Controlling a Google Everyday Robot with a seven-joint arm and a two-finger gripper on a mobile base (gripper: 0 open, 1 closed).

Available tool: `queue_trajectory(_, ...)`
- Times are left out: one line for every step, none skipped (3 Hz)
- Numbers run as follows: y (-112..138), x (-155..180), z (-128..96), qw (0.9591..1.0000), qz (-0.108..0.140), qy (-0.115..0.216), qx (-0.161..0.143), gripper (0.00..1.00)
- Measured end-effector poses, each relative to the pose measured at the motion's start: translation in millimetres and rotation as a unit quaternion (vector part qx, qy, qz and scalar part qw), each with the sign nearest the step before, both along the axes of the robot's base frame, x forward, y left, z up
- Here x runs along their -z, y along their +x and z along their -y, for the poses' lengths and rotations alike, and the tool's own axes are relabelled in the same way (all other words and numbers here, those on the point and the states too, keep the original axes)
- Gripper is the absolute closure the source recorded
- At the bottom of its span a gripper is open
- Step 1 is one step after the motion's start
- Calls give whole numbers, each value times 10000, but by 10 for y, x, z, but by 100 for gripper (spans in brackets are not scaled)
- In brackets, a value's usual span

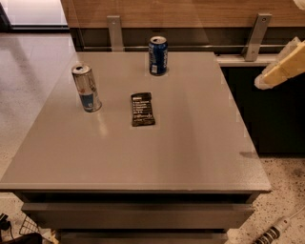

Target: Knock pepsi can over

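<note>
Three small things are sitting on a broad grey table [190, 157], which is filling most of the view and showing a drawer front [138, 214] beneath its near edge. Behind it a wooden wall panel [190, 12] is running across the top, with two metal brackets [114, 31] standing below it, one beyond the table's far left corner and one beyond its far right. A pale speckled floor [28, 86] is stretching away on the left.

At the right edge the cream-coloured gripper [279, 71] is hanging in the air beyond the table's right side, roughly level with its far edge and slanting down toward the left. It is touching nothing, and whether it is spread or pressed together cannot be told.

The pepsi can [157, 55] is standing upright at the far edge of the table, a little right of the middle, with its silver top showing and a small white patch facing the camera; it is well apart from the gripper. A taller, slimmer silver-and-blue can [86, 88] is standing upright near the left side, closer to the camera. A dark snack bar [142, 109] is lying flat near the table's centre, to the right of the slim can and on the near side of the pepsi can, touching neither. On the floor at the bottom right a ribbed cable end [272, 233] is lying.
</note>
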State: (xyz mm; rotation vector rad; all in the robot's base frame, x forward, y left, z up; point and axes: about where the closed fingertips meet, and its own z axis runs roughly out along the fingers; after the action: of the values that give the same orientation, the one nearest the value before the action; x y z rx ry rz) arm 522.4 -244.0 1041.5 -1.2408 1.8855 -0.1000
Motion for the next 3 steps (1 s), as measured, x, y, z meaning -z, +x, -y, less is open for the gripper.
queue_trajectory(580, -55, -55, 9948, 476, 888, -174, 0)
queue_trajectory(1000, 10, -192, 9833, 667, 1653, -378, 0)
queue_trajectory(1272, 139, -364, 9707, 629, 2261, -521, 0)
